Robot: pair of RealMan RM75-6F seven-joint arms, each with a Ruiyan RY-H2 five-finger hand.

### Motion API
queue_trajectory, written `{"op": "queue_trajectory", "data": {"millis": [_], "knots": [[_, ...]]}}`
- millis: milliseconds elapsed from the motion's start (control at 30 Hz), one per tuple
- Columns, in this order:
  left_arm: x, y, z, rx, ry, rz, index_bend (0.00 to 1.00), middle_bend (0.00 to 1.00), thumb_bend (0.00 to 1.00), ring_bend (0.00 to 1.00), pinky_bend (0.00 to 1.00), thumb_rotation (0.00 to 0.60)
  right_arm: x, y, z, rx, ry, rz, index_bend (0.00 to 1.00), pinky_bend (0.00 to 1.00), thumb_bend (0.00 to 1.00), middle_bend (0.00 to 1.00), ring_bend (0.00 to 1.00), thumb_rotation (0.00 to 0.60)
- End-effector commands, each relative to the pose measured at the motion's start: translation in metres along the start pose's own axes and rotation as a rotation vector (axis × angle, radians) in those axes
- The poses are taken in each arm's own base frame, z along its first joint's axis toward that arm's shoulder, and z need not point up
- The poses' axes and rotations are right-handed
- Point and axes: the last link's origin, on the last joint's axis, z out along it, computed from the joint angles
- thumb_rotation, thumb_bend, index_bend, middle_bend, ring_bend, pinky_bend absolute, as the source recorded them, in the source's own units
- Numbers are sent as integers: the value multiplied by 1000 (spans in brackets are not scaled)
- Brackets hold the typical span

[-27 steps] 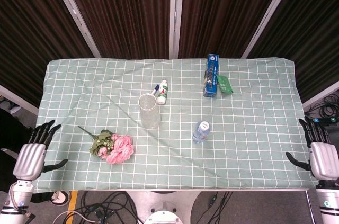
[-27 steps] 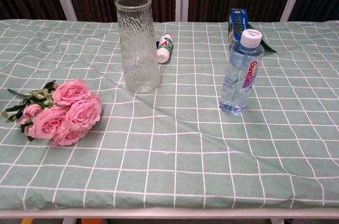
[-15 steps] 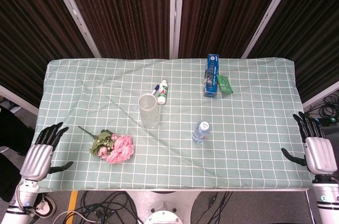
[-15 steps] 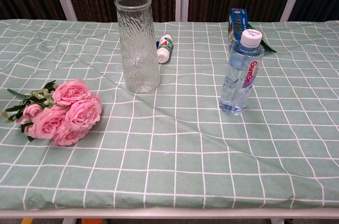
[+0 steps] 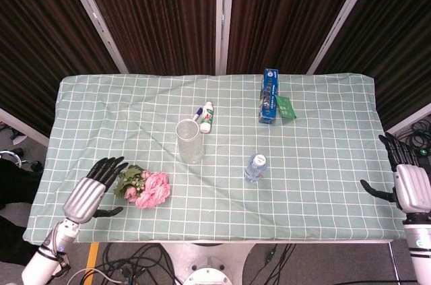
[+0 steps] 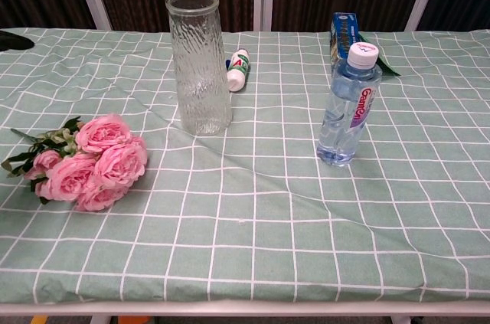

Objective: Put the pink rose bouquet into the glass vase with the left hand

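The pink rose bouquet [image 5: 145, 187] [image 6: 86, 162] lies on its side on the table's front left, its stem pointing back-left. The glass vase [image 5: 190, 141] [image 6: 199, 63] stands upright and empty near the middle, to the right of and behind the bouquet. My left hand [image 5: 91, 191] hovers over the table's front left corner with its fingers spread, its fingertips [image 5: 114, 163] just left of the bouquet's leaves; it holds nothing. A dark sliver at the chest view's left edge may be that hand. My right hand [image 5: 409, 186] hangs open beyond the table's right edge.
A water bottle [image 5: 255, 167] [image 6: 350, 104] stands right of the vase. A small white tube [image 5: 207, 117] [image 6: 240, 70] lies behind the vase. A blue box [image 5: 269, 96] [image 6: 344, 31] with a green packet [image 5: 285, 106] lies at the back right. The green checked cloth [image 5: 323, 143] covers the table.
My left hand has moved right and forward from off the table's left edge to over the front left corner, close to the bouquet. My right hand shifted slightly forward and up.
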Motion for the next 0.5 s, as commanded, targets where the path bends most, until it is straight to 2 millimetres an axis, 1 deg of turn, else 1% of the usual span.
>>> {"op": "queue_trajectory", "data": {"millis": [33, 233, 367, 500], "knots": [[-2, 1, 24, -56, -18, -16, 36, 0, 94, 0, 62, 600, 1, 0, 1, -1, -5, -5, 0, 0, 101, 0, 0, 600], [-9, -2, 43, -111, -119, 6, 36, 0, 94, 0, 60, 600, 3, -1, 5, -3, -8, -4, 0, 0, 102, 0, 0, 600], [-16, -2, 47, -139, -200, 28, 36, 0, 94, 0, 60, 600, 2, -4, 8, 4, -13, -6, 0, 0, 104, 0, 0, 600], [-19, -4, 49, -168, -245, 91, 36, 0, 93, 0, 57, 600, 0, -6, 9, 11, -20, -10, 0, 0, 107, 0, 0, 600]]}}
